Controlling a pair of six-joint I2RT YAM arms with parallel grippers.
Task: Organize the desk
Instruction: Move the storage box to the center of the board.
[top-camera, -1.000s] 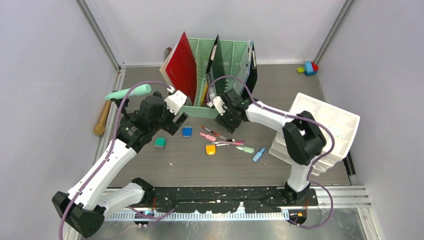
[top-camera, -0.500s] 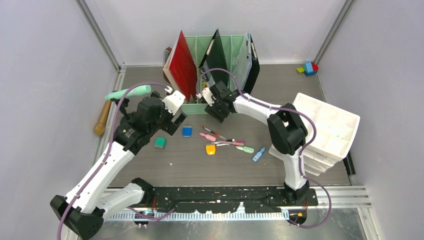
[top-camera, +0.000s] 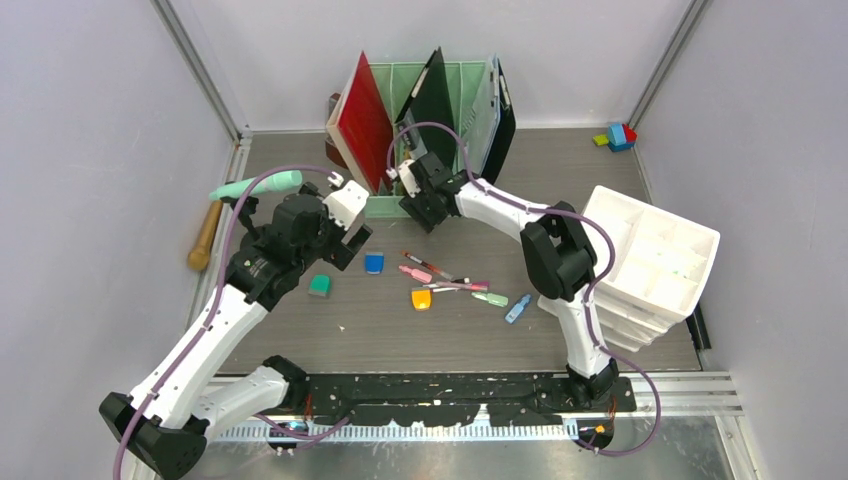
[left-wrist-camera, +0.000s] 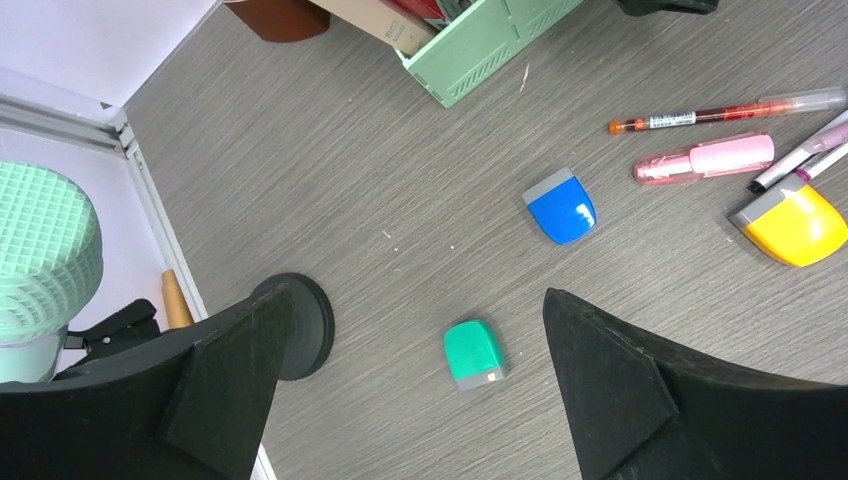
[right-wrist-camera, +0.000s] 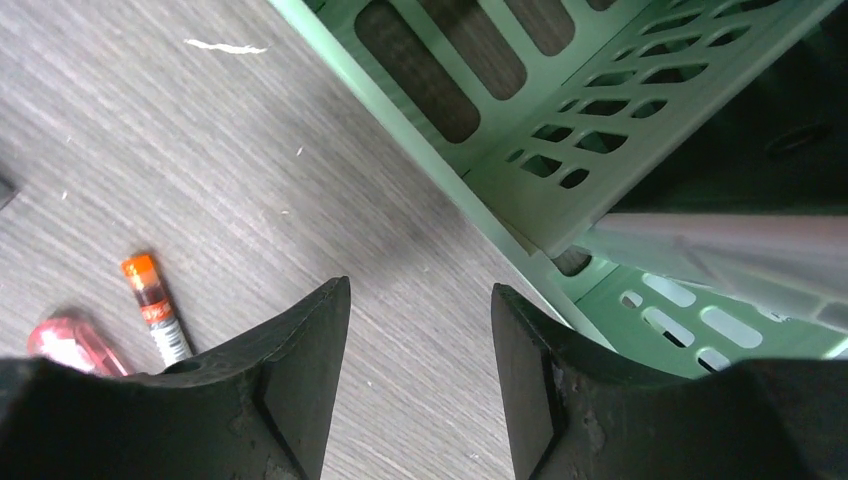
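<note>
The desk (top-camera: 570, 180) is a grey-brown wood-grain top. My left gripper (top-camera: 352, 240) is open and empty, hovering above a green eraser (left-wrist-camera: 473, 354) that lies between its jaws in the left wrist view (left-wrist-camera: 418, 295). A blue eraser (left-wrist-camera: 561, 206), a yellow eraser (left-wrist-camera: 795, 222), a pink pen (left-wrist-camera: 705, 158) and an orange-tipped pen (left-wrist-camera: 700, 117) lie to its right. My right gripper (top-camera: 416, 207) is open and empty, low over the desk at the front of the mint-green file rack (top-camera: 462, 92); the right wrist view (right-wrist-camera: 420, 330) shows the rack's wall (right-wrist-camera: 520, 160) just beside it.
A white drawer unit (top-camera: 655, 260) stands at the right. A mint-handled tool (top-camera: 255, 184) and a wooden handle (top-camera: 205, 237) lie at the left rail. Coloured blocks (top-camera: 618, 136) sit in the far right corner. A black disc (left-wrist-camera: 305, 325) lies near my left jaw.
My right gripper has moved left and farther back along the rack's front, and the rack with its folders has shifted back a little. The left arm has barely moved.
</note>
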